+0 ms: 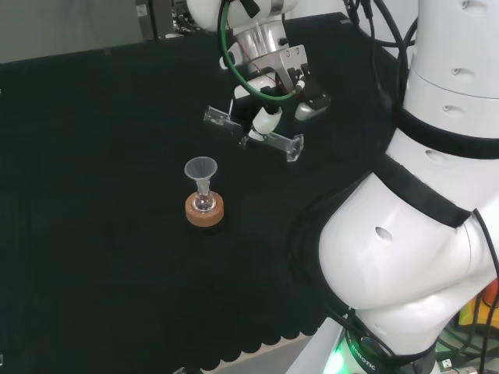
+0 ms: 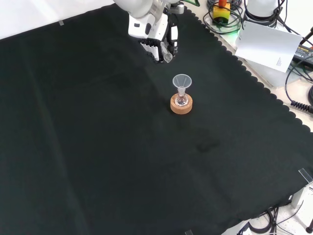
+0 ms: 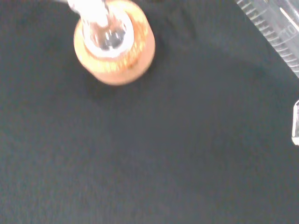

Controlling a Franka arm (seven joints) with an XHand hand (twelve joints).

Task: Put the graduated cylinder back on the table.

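Observation:
A clear graduated cylinder [image 1: 274, 142] lies about level in the air above the black cloth, held near its middle by the hand [image 1: 274, 87], whose fingers curl round it. In the front view the hand [image 2: 155, 33] comes in at the top and one end of the cylinder [image 2: 167, 55] sticks out below it. In the wrist view the cylinder's [image 3: 275, 32] printed scale crosses one corner. Its height above the cloth cannot be told.
A small round flask with a clear funnel [image 1: 201, 169] in its neck stands on a cork ring [image 1: 205, 211], left of and nearer than the hand in the head view. The flask on its cork ring [image 2: 181, 104] sits just below the hand in the front view. The cork ring [image 3: 114, 44] looms large in the wrist view.

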